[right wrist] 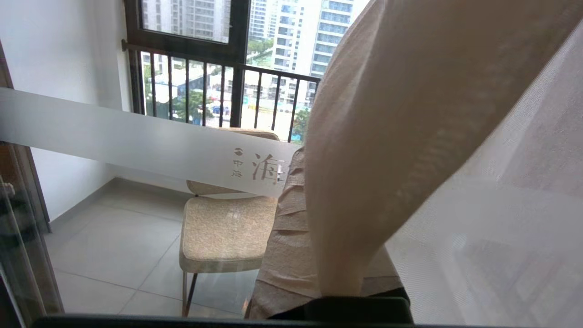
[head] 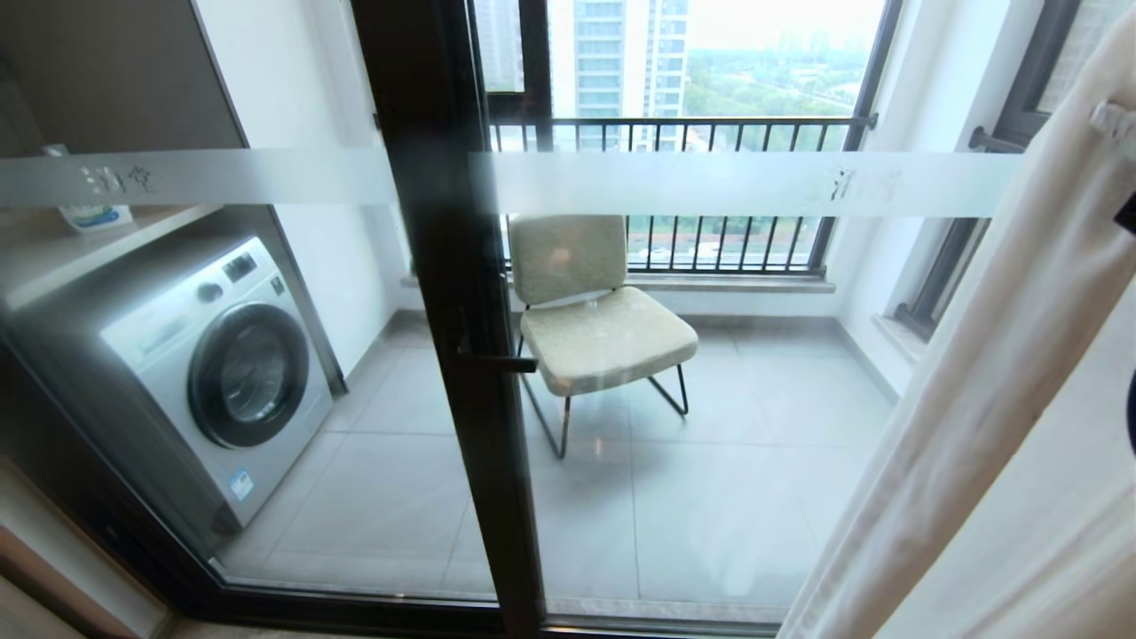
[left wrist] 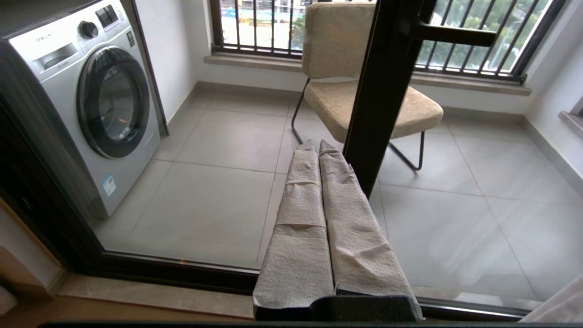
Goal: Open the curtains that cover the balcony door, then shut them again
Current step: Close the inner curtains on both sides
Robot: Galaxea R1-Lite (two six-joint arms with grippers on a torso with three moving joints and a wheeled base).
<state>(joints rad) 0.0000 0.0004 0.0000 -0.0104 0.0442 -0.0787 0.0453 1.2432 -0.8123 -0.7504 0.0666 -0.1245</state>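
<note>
Left claw [left wrist: 319,150] closed, pointing downward; right claw [right wrist: 291,191] closed, raised.

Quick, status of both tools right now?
Left tool: closed, empty, parked facing the balcony door.
Right tool: closed; the cream curtain drapes over it, a grip cannot be told.

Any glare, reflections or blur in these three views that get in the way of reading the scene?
Head view: daylit, faint reflections on the balcony door, straight frame lines bowed by the wide lens. Left wrist view: sharp, soft sheen on the glass. Right wrist view: the curtains hang close and soft-edged, hiding most of the right gripper.
</note>
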